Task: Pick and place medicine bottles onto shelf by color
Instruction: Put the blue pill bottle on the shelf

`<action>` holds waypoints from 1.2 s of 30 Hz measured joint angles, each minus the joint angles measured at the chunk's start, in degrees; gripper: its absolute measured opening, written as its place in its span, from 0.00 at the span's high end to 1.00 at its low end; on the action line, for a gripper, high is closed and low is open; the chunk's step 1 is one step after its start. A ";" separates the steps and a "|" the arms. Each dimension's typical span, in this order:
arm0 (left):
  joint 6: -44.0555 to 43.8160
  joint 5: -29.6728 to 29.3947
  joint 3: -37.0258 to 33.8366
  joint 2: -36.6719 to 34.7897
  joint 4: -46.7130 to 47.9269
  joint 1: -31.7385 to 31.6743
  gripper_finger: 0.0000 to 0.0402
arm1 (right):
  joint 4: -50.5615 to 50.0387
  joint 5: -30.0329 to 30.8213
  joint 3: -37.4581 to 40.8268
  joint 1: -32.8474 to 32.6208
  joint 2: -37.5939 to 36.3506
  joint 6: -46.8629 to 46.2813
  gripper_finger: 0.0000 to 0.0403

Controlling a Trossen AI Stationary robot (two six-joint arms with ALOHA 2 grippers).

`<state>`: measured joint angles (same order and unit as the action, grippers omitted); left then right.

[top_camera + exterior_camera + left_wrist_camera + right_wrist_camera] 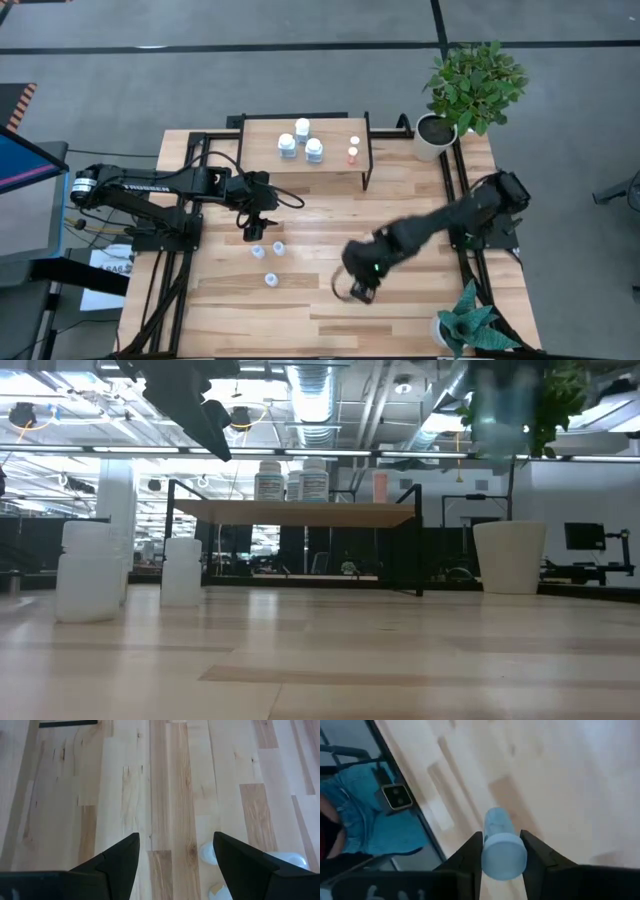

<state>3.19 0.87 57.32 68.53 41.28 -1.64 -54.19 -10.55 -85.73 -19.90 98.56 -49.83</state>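
Note:
The shelf (330, 135) stands at the table's far side and carries three white medicine bottles (301, 140) and a small orange one (353, 155). Three small whitish bottles (268, 258) stand upright on the table near my left gripper (252, 232), which hangs open above the table just on their far side, holding nothing. My right gripper (358, 290) hovers over the table's near middle, shut on a pale-blue bottle (501, 845). The low view shows all three table bottles (88, 572) and the shelf (300, 512). My right gripper pinches the pale-blue bottle between its two fingers (534, 854), one on each side of its cap end (505, 857). The fingers come from above, slanting down. The bottle's body (497, 822) reaches past the fingertips, lifted clear of the table.
A white pot with a leafy plant (440, 130) stands at the far right corner, and another potted plant (462, 325) at the near right. Black frame rails (462, 215) run along both table sides. A person in blue (365, 815) sits beyond the table edge.

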 joint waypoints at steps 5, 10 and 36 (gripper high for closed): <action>0.02 0.01 0.00 0.00 0.02 0.00 0.40 | -10.67 2.73 -10.41 9.28 0.00 14.11 0.75; 0.44 -0.01 0.00 0.00 0.00 0.02 0.40 | -16.37 8.50 -19.11 19.23 -0.02 23.88 0.73; 4.61 -0.03 0.00 0.02 -5.04 0.01 0.40 | -16.21 4.51 -40.07 59.75 13.48 44.34 0.74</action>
<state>7.79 0.84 57.32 68.55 36.24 -1.63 -70.40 -6.03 -125.80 39.85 112.04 -5.50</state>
